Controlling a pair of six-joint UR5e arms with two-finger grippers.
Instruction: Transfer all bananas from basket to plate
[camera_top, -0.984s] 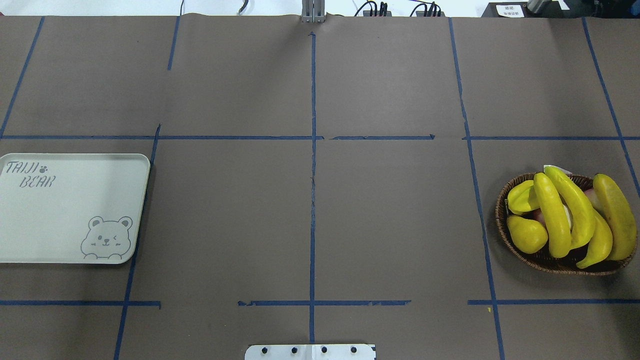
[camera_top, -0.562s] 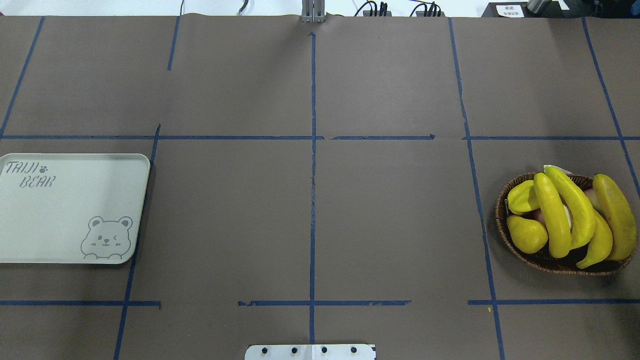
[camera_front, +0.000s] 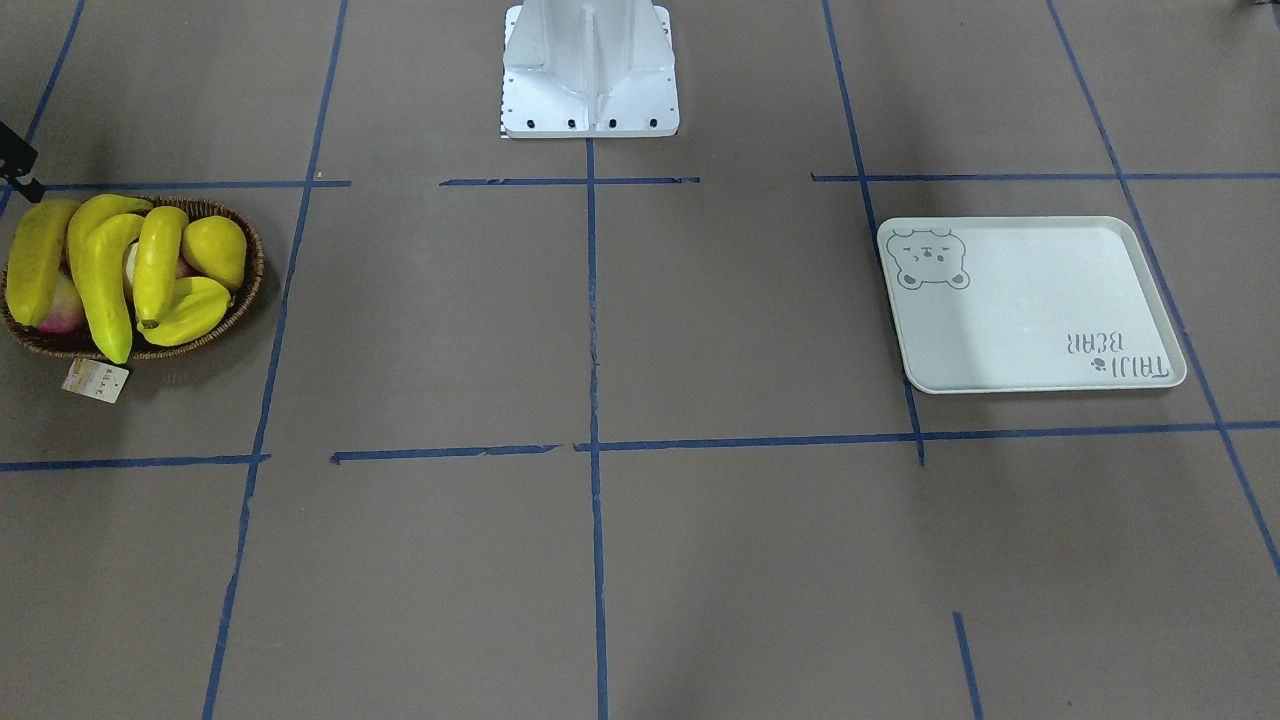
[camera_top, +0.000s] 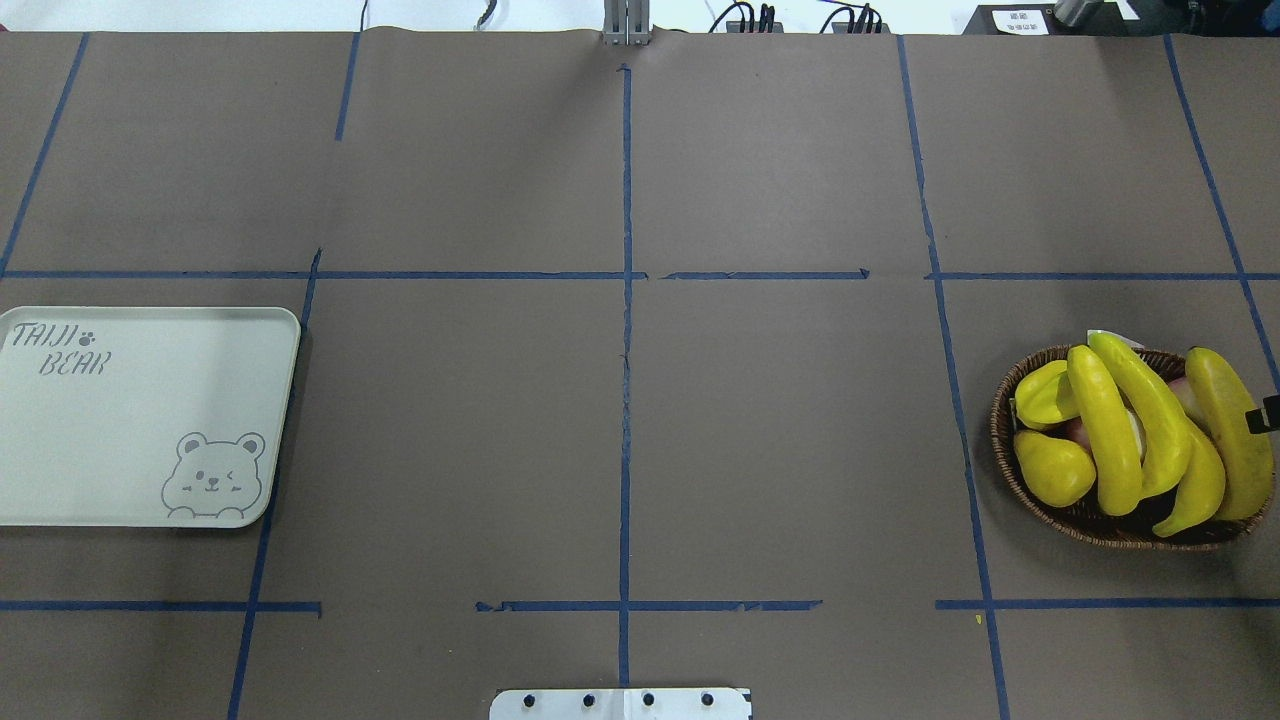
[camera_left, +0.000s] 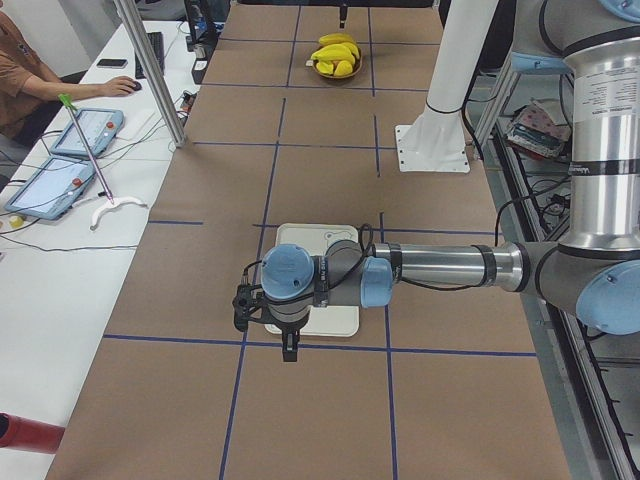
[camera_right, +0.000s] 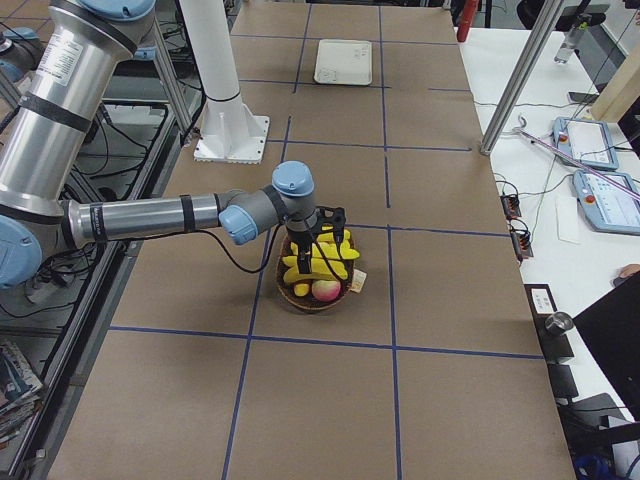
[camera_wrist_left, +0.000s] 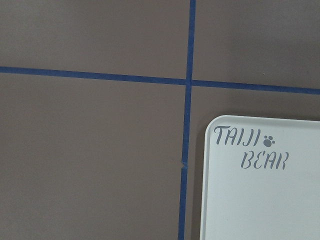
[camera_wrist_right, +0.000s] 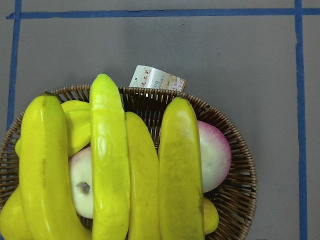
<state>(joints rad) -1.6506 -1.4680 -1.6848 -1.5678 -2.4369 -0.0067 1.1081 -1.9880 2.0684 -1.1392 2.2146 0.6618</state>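
We see all four bananas (camera_top: 1105, 430) lying in the basket (camera_top: 1003, 455), which sits at the right edge of the table (camera_top: 620, 400), about midway between its near and far edges. They lie side by side on top of the other fruit, their lengths running roughly from the near edge toward the far one. A starfruit (camera_top: 1045, 395) and a yellow pear-shaped fruit (camera_top: 1055, 470) fill the side of the basket toward the table's middle. A pink-and-white round fruit (camera_wrist_right: 215, 155) shows under the bananas. A paper tag (camera_front: 95, 380) lies on the table just beside the basket's far rim.

The plate (camera_top: 150, 420) lies flat toward the table's left edge, well apart from the basket, with its bear print at the near corner and its lettering at the far one. Blue tape lines (camera_top: 625, 350) divide the table into rectangles.

The right pincer (camera_right: 304, 250) hangs above the basket. The overhead view shows only a dark sliver of it beside the outermost banana, so we cannot tell whether its fingers are apart or together. The left pincer (camera_left: 288, 350) hangs over bare table just left of the plate, and here too we cannot tell.
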